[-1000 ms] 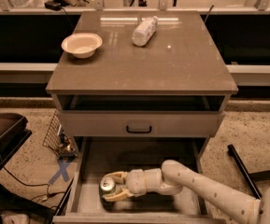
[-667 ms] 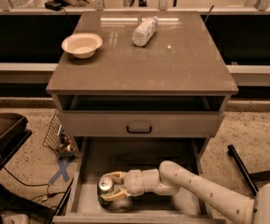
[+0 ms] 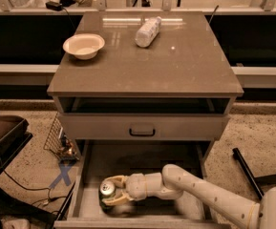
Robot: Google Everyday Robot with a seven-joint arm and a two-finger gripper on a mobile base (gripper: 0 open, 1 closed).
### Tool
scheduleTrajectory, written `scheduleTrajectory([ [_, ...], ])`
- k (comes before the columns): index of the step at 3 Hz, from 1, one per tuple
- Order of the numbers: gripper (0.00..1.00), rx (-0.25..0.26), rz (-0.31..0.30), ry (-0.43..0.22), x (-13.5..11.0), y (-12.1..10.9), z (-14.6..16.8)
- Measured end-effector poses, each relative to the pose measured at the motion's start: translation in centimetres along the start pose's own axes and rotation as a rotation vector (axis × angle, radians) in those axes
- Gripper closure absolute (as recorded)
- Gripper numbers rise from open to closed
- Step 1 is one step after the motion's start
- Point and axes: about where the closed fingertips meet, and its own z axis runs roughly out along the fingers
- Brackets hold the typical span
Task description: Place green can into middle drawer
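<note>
The green can, silver top with pull tab facing up, is inside the pulled-out middle drawer, near its front left corner. My gripper reaches in from the right, its pale fingers opening around the can from either side. The can stands upright, low over the drawer's floor; I cannot tell whether it touches. The white arm runs across the drawer from the lower right.
A grey drawer front with a black handle sits shut above the open drawer. On the cabinet top are a pale bowl and a white plastic bottle lying on its side. Cables and a wire basket lie at left.
The gripper and the can have shifted slightly left and a little lower inside the drawer. Nothing on the cabinet top has moved.
</note>
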Motion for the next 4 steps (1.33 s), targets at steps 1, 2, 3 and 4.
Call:
scheduleTrajectory([
  [1,0.35,-0.004,0.000,-0.002,-0.04,0.08,0.18],
  [2,0.13,-0.007,0.001,-0.003,-0.07,0.17,0.34],
  [3,0.00,-0.010,0.001,-0.005,-0.10,0.24,0.50],
  [4,0.00,-0.010,0.001,-0.005,-0.10,0.24,0.51],
])
